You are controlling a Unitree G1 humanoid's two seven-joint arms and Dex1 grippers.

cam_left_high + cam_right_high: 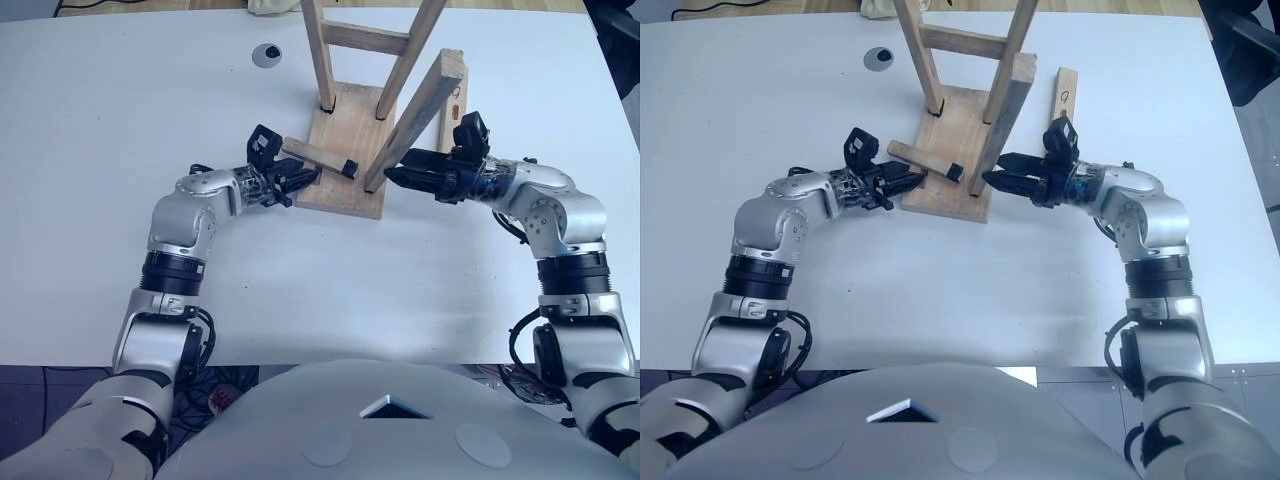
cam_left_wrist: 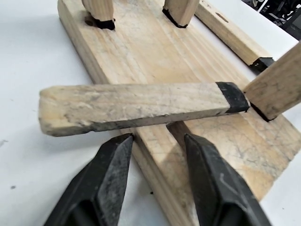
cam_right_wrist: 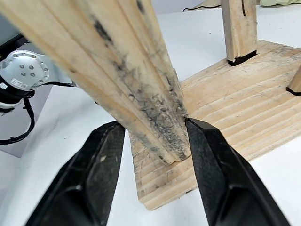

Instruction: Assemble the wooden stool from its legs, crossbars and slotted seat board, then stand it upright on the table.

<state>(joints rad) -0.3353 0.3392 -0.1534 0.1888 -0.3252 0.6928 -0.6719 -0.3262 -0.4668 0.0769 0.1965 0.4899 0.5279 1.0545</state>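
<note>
The slotted seat board [image 1: 350,135] lies flat on the white table. Two legs [image 1: 320,50] stand in its far slots, joined by a crossbar [image 1: 365,38]. A third leg [image 1: 415,115] rises from the near right corner with my right gripper [image 1: 395,172] open at its base; in the right wrist view the fingers [image 3: 211,160] stand apart, with a gap between the left finger and the leg [image 3: 136,70]. A loose short crossbar [image 2: 136,106] with a black tip rests slanted across the board's near left part. My left gripper [image 2: 157,139] is open at the board's edge, just below that bar.
Another loose wooden piece [image 1: 1065,92] lies on the table right of the board. A grey round cap [image 1: 267,54] sits in the tabletop at the far left. Open table lies to the left and in front of the board.
</note>
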